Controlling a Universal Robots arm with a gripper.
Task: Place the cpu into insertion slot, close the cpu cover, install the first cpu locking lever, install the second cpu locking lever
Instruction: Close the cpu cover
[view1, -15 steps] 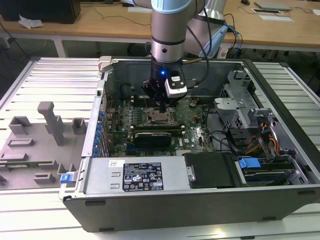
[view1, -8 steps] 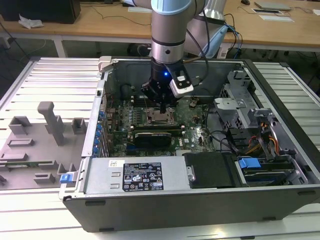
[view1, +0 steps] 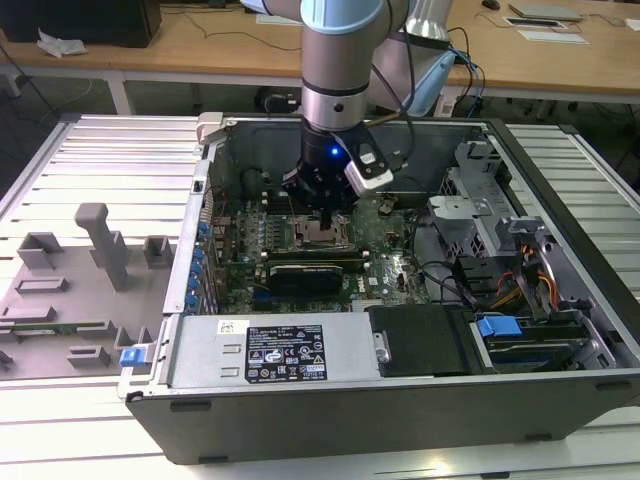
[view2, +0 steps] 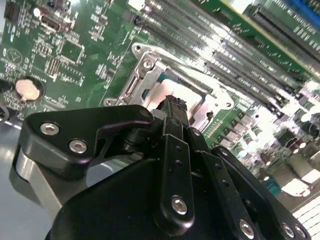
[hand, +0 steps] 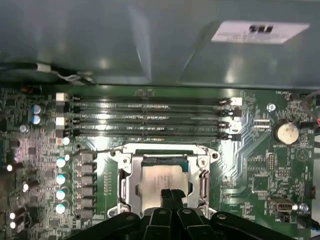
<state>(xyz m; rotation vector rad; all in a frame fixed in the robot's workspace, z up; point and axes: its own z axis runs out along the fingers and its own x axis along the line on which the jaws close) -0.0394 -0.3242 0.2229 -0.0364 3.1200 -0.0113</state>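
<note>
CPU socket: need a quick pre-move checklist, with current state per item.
1. cpu lying flat in the insertion slot: ok.
2. cpu cover lying down, framing the cpu: ok.
3. Either locking lever latched: cannot tell.
4. end effector shut, with its tips over the cpu's near edge: ok.
5. Tips actually touching the cpu: cannot tell.
6. memory slots beside the socket apart from the end effector: ok.
</note>
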